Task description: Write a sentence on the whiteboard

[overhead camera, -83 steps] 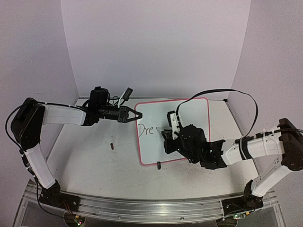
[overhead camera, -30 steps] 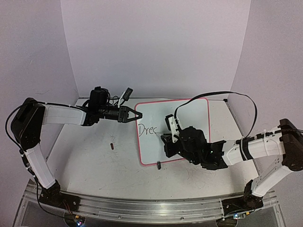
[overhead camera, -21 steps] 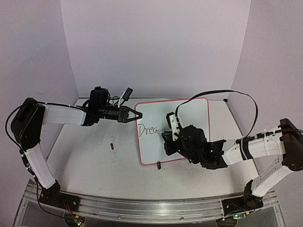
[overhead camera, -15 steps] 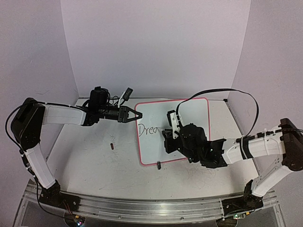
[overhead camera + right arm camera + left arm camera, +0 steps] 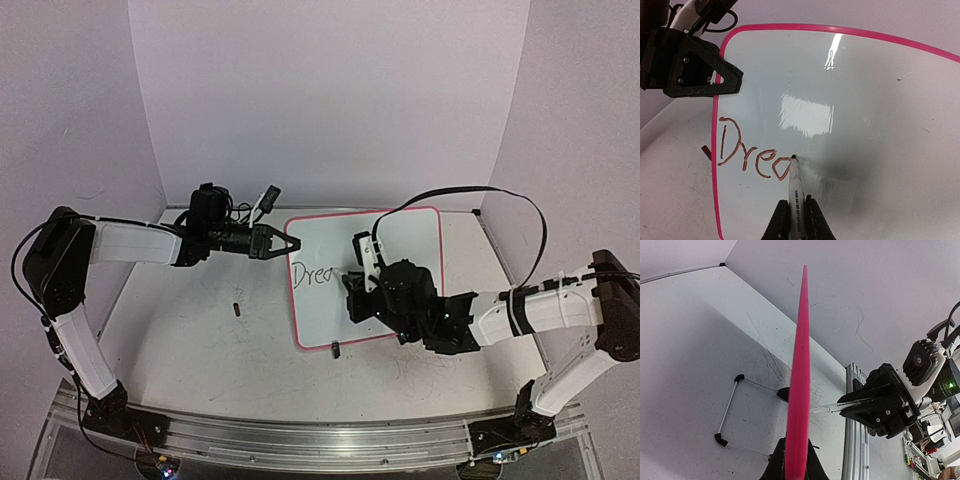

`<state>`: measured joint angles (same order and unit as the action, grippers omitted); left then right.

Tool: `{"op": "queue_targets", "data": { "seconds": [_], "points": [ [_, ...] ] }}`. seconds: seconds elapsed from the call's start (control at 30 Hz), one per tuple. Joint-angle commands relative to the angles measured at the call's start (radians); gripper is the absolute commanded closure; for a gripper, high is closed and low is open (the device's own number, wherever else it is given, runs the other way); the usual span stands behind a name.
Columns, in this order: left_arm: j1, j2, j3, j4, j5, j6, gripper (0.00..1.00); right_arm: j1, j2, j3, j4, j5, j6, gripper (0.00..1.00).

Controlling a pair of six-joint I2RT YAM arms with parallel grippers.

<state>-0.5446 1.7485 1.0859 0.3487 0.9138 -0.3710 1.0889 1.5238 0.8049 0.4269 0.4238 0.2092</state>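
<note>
Nearest to the bases, we see the right gripper [image 5: 796, 221] pressed together on a thin marker [image 5: 795, 187], pinching its barrel. The marker's dark tip touches the whiteboard [image 5: 880, 115], right at the end of the writing. The sentence [image 5: 752, 155] sits at the board's left side and reads "Dre" plus 1 rounded stroke, in reddish-brown ink; nothing more of it is written.

The board, white with a pink rim, stands tilted on the scuffed table [image 5: 200, 340], roughly midway between the 2 arms. A thin wire stand [image 5: 729, 412] with black feet rests on the table behind it. 1 small dark object [image 5: 237, 309] lies on the table to the board's left; we cannot tell what it is.

Farther back, the left gripper [image 5: 290, 243] is clamped on the board's left rim near its upper corner.
</note>
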Motion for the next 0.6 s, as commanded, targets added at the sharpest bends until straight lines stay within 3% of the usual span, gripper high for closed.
{"op": "queue_targets", "data": {
  "seconds": [0.0, 0.37, 0.57],
  "points": [
    [-0.002, -0.02, 0.012, -0.005, -0.011, -0.01, 1.0, 0.002, 0.0, -0.028, -0.027, -0.014, 0.023, 1.0],
    [-0.002, -0.018, 0.012, -0.005, -0.011, -0.01, 1.0, 0.003, -0.028, -0.061, -0.054, -0.003, 0.042, 1.0],
    [-0.002, -0.018, 0.011, -0.005, -0.013, -0.009, 1.0, 0.002, -0.151, -0.076, -0.018, -0.035, 0.009, 1.0]
  ]
}}
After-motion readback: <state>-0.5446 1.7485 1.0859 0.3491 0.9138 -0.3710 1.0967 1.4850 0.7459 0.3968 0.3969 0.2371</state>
